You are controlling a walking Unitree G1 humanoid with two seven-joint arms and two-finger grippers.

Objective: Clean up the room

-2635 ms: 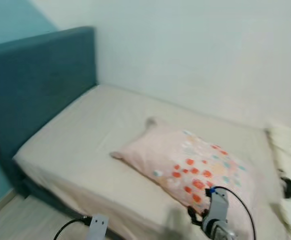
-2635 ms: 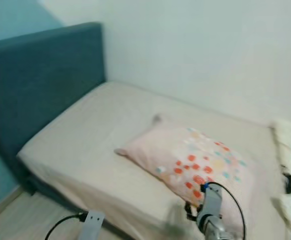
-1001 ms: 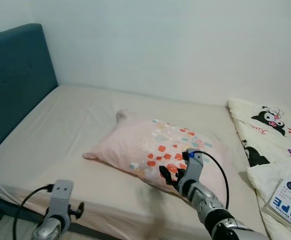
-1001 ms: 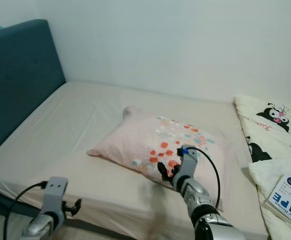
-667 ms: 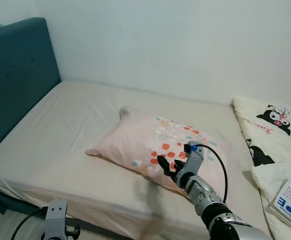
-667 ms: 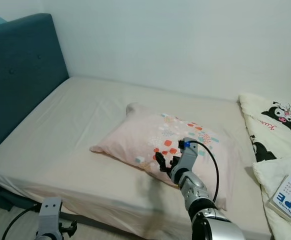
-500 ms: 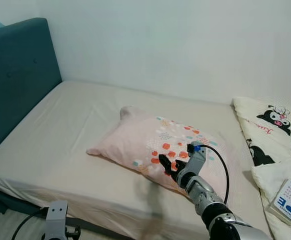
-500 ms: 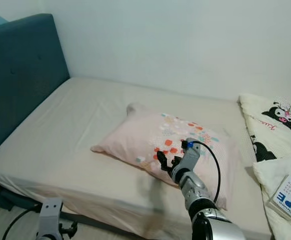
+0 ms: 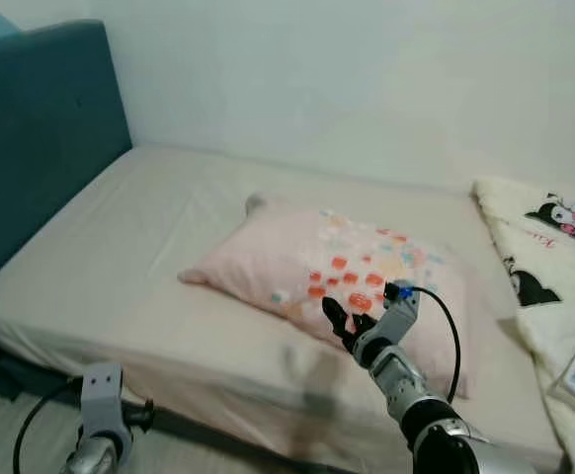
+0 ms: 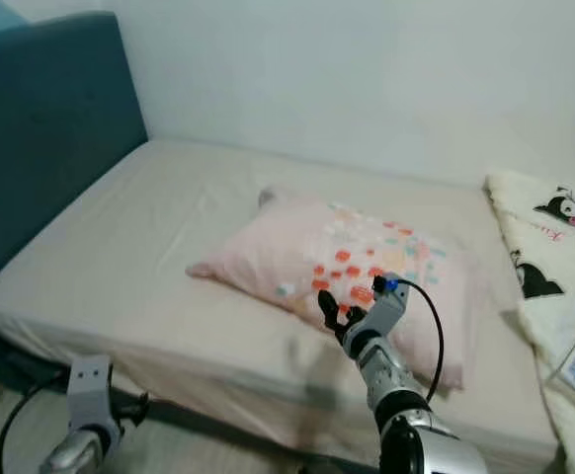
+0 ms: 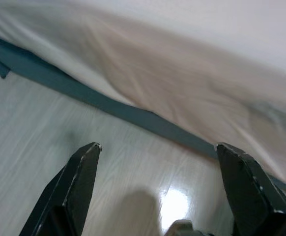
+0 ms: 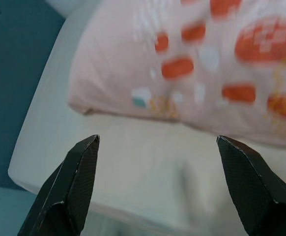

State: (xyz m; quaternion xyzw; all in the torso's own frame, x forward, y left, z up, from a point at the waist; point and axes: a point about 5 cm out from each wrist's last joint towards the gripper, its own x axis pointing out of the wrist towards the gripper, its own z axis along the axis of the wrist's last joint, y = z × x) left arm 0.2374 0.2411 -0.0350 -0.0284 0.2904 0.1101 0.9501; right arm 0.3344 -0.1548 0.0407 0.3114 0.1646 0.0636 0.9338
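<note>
The right claw [image 9: 342,321] reaches out over the near edge of the pink spotted pillow [image 9: 317,272], which lies askew in the middle of the bed [image 9: 120,267]. In the right wrist view its two black fingers [image 12: 74,182] stand wide apart with nothing between them, the pillow's near edge just beyond. The step in hand looks like the approach to grasp the pillow. The next move calls for lowering the claw onto that near edge and closing on the fabric. The left claw [image 11: 157,196] hangs low by the bed's near side, spread wide and empty above the wooden floor [image 11: 30,128]. At far right a cartoon-print blanket [image 9: 549,247] lies beside the pillow; its writing is too small to read.
</note>
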